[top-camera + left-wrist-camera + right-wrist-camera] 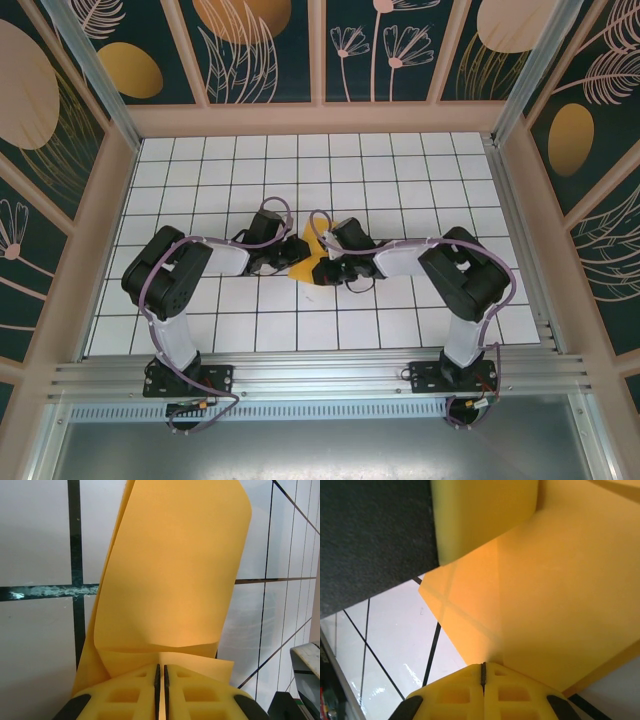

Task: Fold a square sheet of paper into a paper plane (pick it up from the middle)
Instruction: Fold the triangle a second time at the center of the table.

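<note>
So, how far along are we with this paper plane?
Pickup looks done: the left jaws and right jaws are each shut on the sheet of paper. In hand: it curls over, lightly creased near the left jaws. Left: no dart shape yet, so most folds remain.

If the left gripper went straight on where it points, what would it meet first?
The paper it pinches, rising right ahead of the left gripper; behind that, probably the table.

left fingers: pinched on the square sheet of paper | right fingers: likewise | both arms bent inward
</note>
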Robot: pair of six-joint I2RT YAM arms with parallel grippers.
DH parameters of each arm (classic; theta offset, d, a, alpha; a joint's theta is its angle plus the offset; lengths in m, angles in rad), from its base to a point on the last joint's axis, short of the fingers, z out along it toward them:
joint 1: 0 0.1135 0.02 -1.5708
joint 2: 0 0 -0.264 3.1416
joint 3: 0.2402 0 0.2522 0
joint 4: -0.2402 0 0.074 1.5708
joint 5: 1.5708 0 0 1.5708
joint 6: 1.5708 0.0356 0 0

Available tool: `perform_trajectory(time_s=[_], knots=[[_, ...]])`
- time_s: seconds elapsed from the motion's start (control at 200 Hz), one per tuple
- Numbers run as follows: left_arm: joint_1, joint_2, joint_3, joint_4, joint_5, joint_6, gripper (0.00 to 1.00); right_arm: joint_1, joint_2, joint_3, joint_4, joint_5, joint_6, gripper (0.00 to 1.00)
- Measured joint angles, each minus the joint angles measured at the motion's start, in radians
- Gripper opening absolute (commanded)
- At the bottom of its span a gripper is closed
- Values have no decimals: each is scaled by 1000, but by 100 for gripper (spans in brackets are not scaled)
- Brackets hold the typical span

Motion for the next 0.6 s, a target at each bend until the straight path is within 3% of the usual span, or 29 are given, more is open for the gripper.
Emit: perform_trajectory(time_s=[0.6], knots=[[0,0,0,0,0,5,14,-33,-60,-71,-5,-17,92,10]])
